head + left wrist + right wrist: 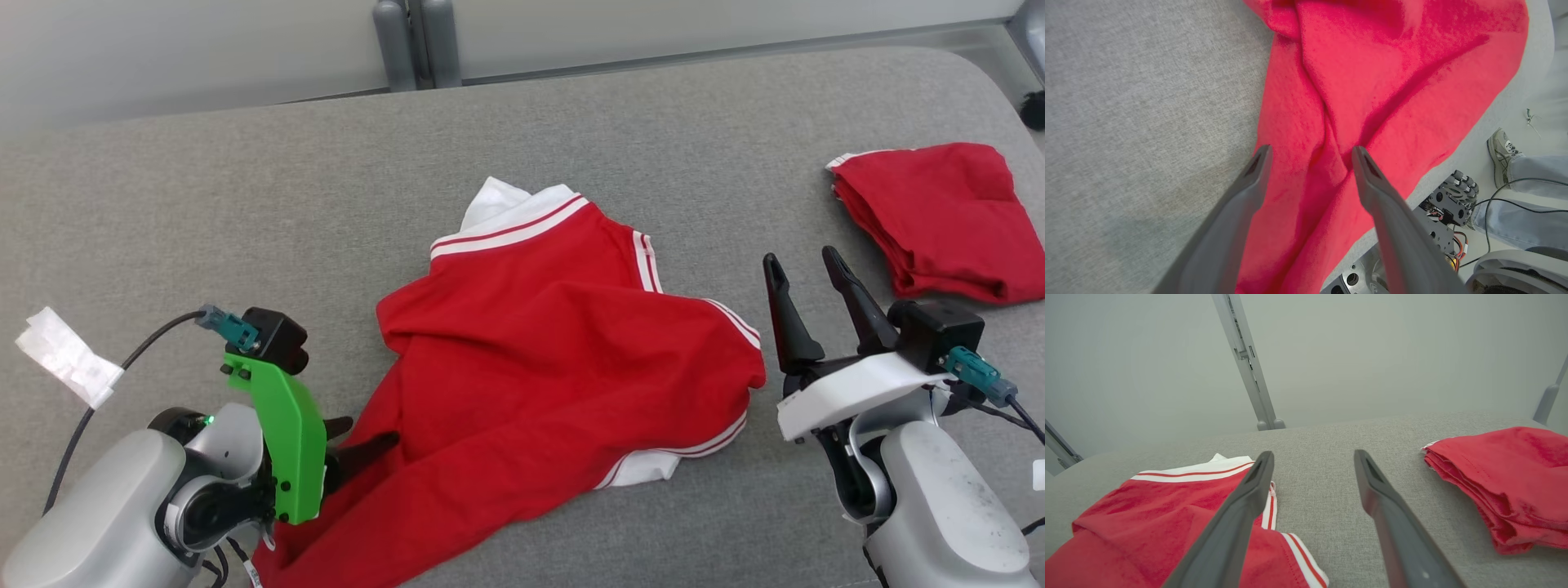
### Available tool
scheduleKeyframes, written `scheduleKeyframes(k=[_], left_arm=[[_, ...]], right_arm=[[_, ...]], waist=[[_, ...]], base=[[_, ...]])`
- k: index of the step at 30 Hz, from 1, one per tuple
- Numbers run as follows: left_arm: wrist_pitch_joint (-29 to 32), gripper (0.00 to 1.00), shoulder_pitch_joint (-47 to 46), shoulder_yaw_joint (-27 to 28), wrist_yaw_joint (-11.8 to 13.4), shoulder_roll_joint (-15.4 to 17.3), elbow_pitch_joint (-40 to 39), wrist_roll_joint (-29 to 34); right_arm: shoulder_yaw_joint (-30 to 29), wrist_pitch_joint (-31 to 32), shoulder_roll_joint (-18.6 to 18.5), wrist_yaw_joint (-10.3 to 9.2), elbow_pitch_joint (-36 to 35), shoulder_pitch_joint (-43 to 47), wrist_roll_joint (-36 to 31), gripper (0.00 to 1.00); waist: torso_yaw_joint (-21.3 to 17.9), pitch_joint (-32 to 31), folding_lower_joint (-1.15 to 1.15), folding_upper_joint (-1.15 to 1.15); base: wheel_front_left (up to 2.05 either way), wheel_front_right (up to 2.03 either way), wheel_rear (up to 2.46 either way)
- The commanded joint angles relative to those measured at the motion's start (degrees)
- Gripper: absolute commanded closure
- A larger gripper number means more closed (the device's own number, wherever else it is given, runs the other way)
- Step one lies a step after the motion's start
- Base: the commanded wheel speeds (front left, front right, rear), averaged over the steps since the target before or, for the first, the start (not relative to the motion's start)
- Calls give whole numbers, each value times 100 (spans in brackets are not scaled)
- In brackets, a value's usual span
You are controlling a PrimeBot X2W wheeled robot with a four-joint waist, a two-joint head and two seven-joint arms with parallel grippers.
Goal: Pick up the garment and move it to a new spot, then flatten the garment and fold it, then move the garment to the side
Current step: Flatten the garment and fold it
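Head view places the red polo shirt [539, 343] at the centre of the grey padded table [204, 204], crumpled and unfolded, well apart from the folded red garment [939, 216] at the far right.

Tool state. The left gripper [371, 433] lies at the shirt's near-left part. In the left wrist view its jaws stand wide, straddling a raised crease of red cloth without pinching it. The right gripper [800, 257] stands just beside the shirt's right sleeve cuff [739, 322], jaws wide, holding nothing.

Step in hand. We judge that the shirt sits at its new spot with no grip on it, so flattening is the step in hand. Folding and the move aside are not yet begun.

Next move. We expect it calls for a grip on two separated edges: the lower body near the left gripper and the sleeve side near the right gripper. An outward pull would then take out the diagonal folds.

Orientation. The white-striped collar [510, 220] points to the far side of the table. The long axis runs diagonally from the collar to the near left. The hem probably reaches the table's near edge, but that end is partly hidden, so we cannot confirm this.
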Motion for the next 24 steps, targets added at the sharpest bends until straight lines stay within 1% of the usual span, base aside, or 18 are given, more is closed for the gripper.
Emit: scheduleKeyframes(k=[1, 4, 7, 8, 9, 10, 13, 16, 19, 24], left_arm=[[107, 0, -157, -119, -23, 41, 129, -141], [253, 0, -351, -344, -24, 154, 301, -270], [190, 0, -491, -480, -24, 215, 486, -315], [215, 24, -509, -533, -24, 227, 525, -359], [219, 66, -550, -582, -24, 253, 567, -386], [239, 100, -590, -615, -23, 286, 604, -404], [288, 100, -699, -734, -21, 396, 648, -509], [80, 100, -851, -761, -21, 504, 612, -504], [-195, 100, -1036, -680, -21, 581, 652, -524], [-449, 100, -1476, -555, -22, 735, 801, -433]], right_arm=[[17, -34, 15, 0, 39, -81, 34, 0], [16, -65, 32, 0, 89, -144, 50, 0], [14, -78, 40, 0, 126, -183, 66, 0], [17, -81, 41, 0, 136, -188, 74, 0], [22, -82, 46, 0, 144, -201, 80, 0], [25, -88, 50, 0, 149, -209, 82, 0], [18, -105, 57, 0, 158, -256, 90, 0], [-42, -114, 50, 0, 161, -254, 81, 0], [-71, -121, 34, 0, 128, -255, 74, 0], [-71, -114, 21, 0, 23, -340, 51, 0]], waist=[[-237, 158, 0, 0], [-352, 192, 0, 0], [-445, 233, 0, 0], [-468, 248, 0, 0], [-500, 273, 0, 0], [-522, 293, 0, 0], [-600, 364, 0, 0], [-636, 402, 0, 0], [-660, 453, 0, 0], [-732, 670, 0, 0]], base=[[0, 0, 0], [0, 0, 0], [0, 0, 0], [0, 0, 0], [0, 0, 0], [0, 0, 0], [0, 0, 0], [0, 0, 0], [0, 0, 0], [0, 0, 0]])
